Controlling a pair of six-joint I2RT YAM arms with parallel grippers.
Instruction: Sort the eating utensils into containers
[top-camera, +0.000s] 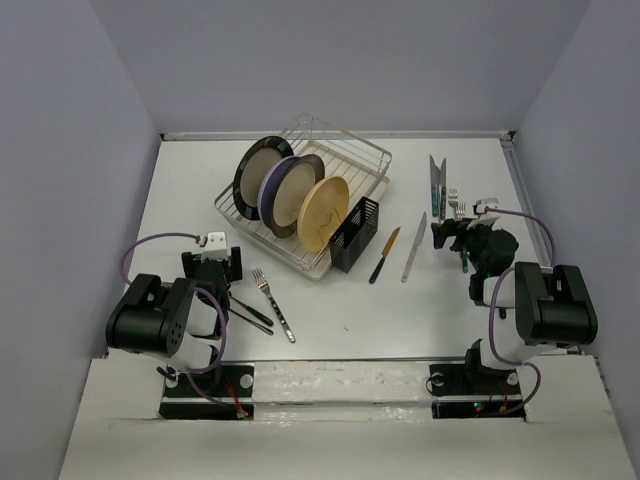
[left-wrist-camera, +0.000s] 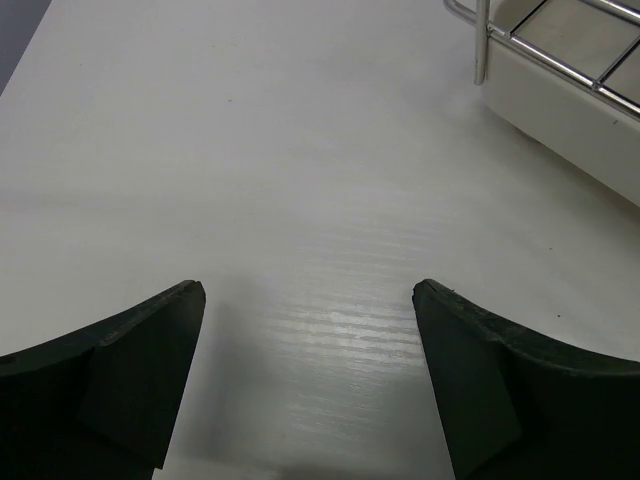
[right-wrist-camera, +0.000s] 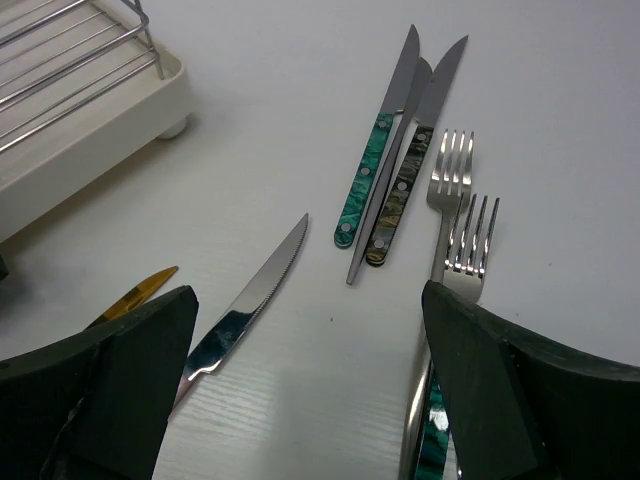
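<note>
Steel forks (right-wrist-camera: 450, 190), frame centre-right: R gripper (right-wrist-camera: 308, 295) agape over them; judged best to pinch one handle only, then holder (top-camera: 355, 235). L gripper (left-wrist-camera: 310, 290) agape, idle.

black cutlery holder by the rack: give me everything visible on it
The black cutlery holder is a small rectangular box, plastic by its look, with vertical slots in its sides and an open top. It stands upright at the near right corner of the wire dish rack, set against it, and is lower than the tan plate just to its left. No utensil sticks out of it; its dark inside cannot be read. The gold-bladed knife lies flat to its right, apart from it.
</note>
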